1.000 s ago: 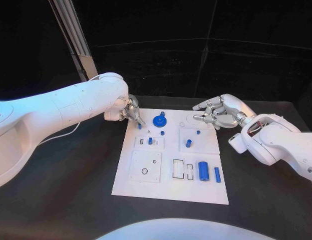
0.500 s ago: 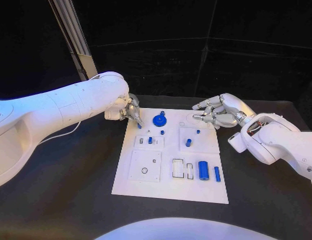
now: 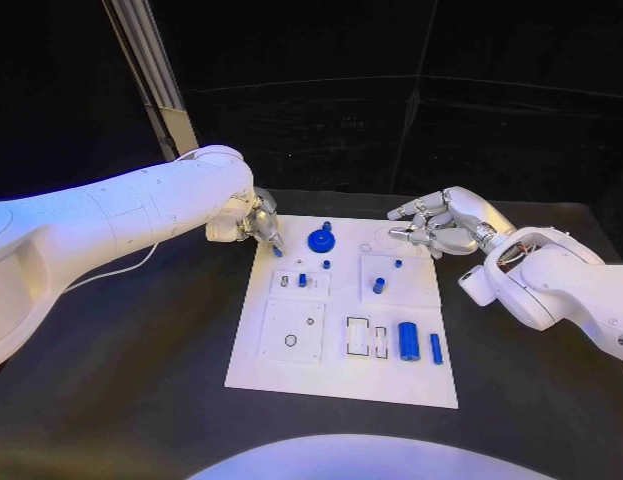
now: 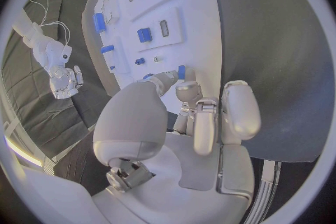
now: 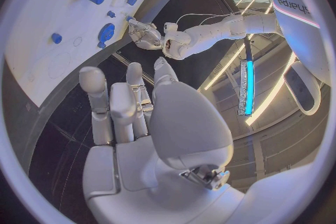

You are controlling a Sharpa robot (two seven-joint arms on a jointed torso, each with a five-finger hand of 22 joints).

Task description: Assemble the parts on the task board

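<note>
Black table [image 3: 138, 380] carries the white rectangular task board [image 3: 343, 375] at centre. Left hand [image 3: 258, 226] sits at the board's far left corner, thumb and a finger pinched on a small blue peg [image 4: 181, 71] whose tip is at the board surface. Right hand [image 3: 435, 226] hovers over the far right corner, fingers loosely curled and apart, holding nothing. Blue round disc part [image 3: 318, 241] lies between the hands; large blue cylinder [image 3: 409, 341] and slim blue pin [image 3: 435, 348] lie near right.
</note>
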